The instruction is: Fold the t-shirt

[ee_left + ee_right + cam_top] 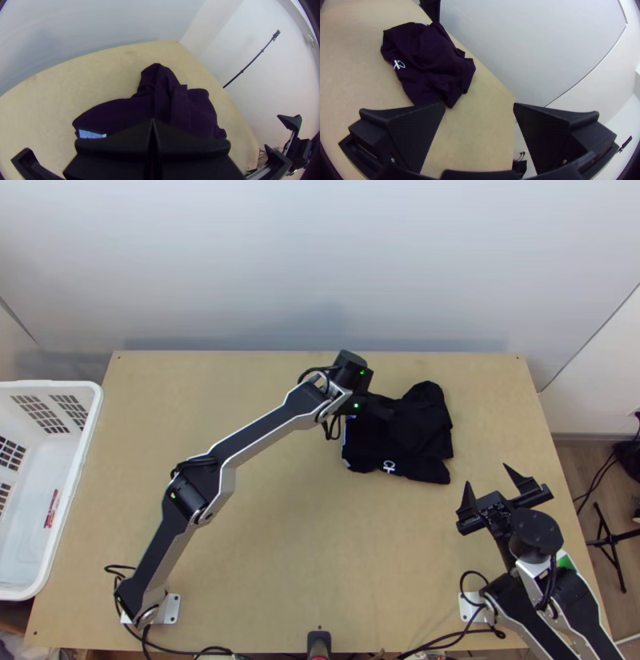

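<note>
Left black flat-fingered gripper [382, 411] — together, ten o'clock over bunched black cloth t-shirt [420, 434], contact hidden; right black gripper [487, 474] — wide apart, four o'clock.

T-shirt [400, 432] of matt dark cloth, table [280, 524] of smooth light wood, basket [67, 492] of smooth white plastic, right gripper [487, 474] matt black, pads [415, 133] finely ribbed

Bare table [320, 532] on the near side of the t-shirt [420, 428] — left gripper [387, 412] in the way at its far left.

black t-shirt [412, 430], white lettering [389, 466], white basket [74, 472]
</note>
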